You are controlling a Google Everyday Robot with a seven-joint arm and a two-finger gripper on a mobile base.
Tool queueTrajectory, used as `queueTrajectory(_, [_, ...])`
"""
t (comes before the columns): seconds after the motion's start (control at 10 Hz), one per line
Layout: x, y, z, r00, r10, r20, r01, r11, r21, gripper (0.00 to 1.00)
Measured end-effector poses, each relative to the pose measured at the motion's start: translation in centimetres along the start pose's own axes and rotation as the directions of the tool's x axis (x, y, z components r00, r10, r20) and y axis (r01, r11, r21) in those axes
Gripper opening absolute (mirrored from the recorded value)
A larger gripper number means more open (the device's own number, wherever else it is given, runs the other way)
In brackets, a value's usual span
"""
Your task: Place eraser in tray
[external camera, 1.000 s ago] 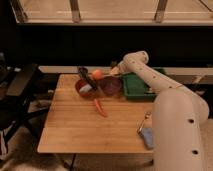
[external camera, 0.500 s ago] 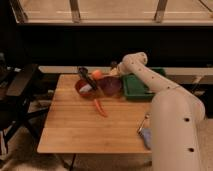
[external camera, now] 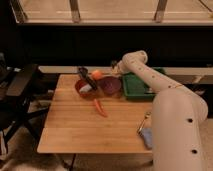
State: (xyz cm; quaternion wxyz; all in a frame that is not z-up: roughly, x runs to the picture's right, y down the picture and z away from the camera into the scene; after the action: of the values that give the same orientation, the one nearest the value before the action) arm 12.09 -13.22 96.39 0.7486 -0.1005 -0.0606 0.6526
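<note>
White arm reaches to the hand (external camera: 116, 65) at upper centre, above the purple bowl (external camera: 111, 85); its grip I cannot tell. No eraser shows. Green tray (external camera: 135, 86) sits right; red bowl (external camera: 84, 88) holds a utensil (external camera: 85, 79) on the bench (external camera: 85, 125).

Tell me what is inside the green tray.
The tray shows mostly bare green floor, with a small indistinct item toward its right side. The arm covers its middle and right. The gripper hangs behind the purple bowl.

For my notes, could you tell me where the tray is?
The green tray sits at the table's far right corner, beside the purple bowl; the claw is to its left, behind the bowl.
</note>
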Motion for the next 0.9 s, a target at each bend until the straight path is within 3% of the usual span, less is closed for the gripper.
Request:
queueTrajectory(0.3, [-1.2,-2.2,-3.3,0.999,0.028,0.037,-0.029,0.999,0.036,0.00])
queueTrajectory(0.6, [0.1,-5.2,-5.7,0.997,0.076,0.035,-0.079,0.991,0.112,0.02])
queueTrajectory(0.9, [2.1,-8.3,-8.3,0.991,0.128,0.027,-0.131,0.971,0.198,0.28])
